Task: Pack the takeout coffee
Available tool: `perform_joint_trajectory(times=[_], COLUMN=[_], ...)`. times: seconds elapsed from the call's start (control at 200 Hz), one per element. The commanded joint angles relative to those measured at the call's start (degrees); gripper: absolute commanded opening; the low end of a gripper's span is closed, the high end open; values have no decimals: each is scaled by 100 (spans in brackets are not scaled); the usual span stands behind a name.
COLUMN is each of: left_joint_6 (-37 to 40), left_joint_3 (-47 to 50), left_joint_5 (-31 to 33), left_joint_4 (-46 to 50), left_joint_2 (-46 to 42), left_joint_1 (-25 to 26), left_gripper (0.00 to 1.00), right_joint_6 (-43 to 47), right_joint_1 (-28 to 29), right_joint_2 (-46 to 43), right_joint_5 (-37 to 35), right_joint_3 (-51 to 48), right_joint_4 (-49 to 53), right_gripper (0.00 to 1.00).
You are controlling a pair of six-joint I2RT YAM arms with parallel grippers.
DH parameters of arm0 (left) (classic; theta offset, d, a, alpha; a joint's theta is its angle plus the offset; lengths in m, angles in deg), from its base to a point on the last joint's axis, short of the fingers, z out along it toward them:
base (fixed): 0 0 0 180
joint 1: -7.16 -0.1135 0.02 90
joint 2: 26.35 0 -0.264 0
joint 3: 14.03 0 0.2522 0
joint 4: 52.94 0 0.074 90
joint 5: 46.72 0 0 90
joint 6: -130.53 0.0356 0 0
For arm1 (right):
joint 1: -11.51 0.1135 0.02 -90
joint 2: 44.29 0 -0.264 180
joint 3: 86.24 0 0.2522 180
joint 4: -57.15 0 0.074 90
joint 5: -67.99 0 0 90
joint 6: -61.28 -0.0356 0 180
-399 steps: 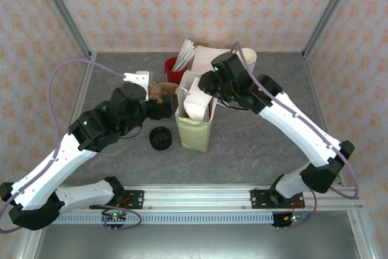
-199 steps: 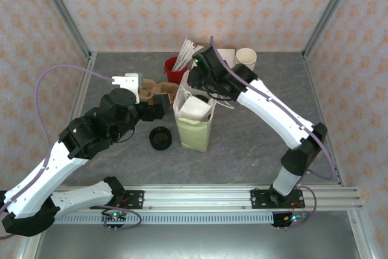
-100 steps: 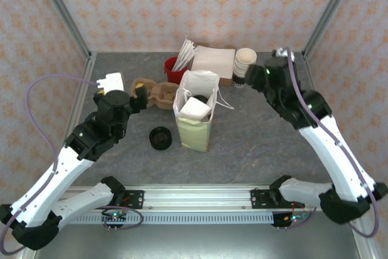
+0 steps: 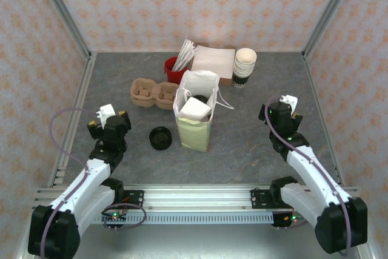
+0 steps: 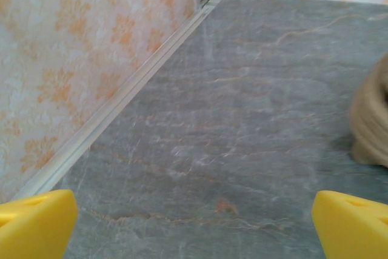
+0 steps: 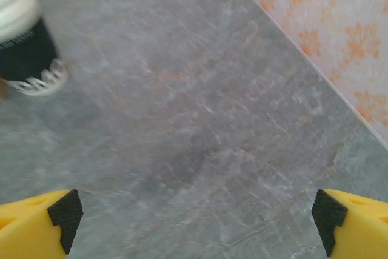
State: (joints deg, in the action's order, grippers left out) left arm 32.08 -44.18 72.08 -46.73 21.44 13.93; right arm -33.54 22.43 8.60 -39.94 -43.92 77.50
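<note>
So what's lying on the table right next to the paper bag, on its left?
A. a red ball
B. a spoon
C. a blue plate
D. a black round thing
D: seen from above, a low black round thing lies on the grey table just left of the paper bag.
</note>
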Motion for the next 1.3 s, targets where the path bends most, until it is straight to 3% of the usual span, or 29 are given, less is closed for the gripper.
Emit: perform_joint_trajectory(times=[0.0, 0.23, 0.485, 0.656, 0.786, 1.296], left_joint_6=[-2, 428, 390, 496, 683, 688], left_joint_3=[323, 344, 1, -225, -678, -665], left_joint_5=[-542, -1169, -1737, -1951, -1459, -1470], left_joint_4=[-1627, -3098, -3971, -4448, -3687, -3737], left_joint_2=[365, 1561, 2787, 3695, 3768, 3782], left_joint_1=[-410, -601, -642, -617, -309, -301], left_gripper=[100, 100, 100, 100, 100, 100], right_joint_6=[294, 826, 969, 873, 869, 852], right_joint_1=[-318, -418, -608, -660, -670, -703], right_joint_2=[463, 2400, 3452, 3426, 3431, 3439], right_joint_5=[108, 294, 1070, 1064, 1087, 1161], right_joint_3=[-405, -714, -839, -587, -565, -529], right_joint_4=[-2305, -4729, -5901, -5341, -5327, -5266], right_gripper=[99, 99, 99, 99, 99, 99])
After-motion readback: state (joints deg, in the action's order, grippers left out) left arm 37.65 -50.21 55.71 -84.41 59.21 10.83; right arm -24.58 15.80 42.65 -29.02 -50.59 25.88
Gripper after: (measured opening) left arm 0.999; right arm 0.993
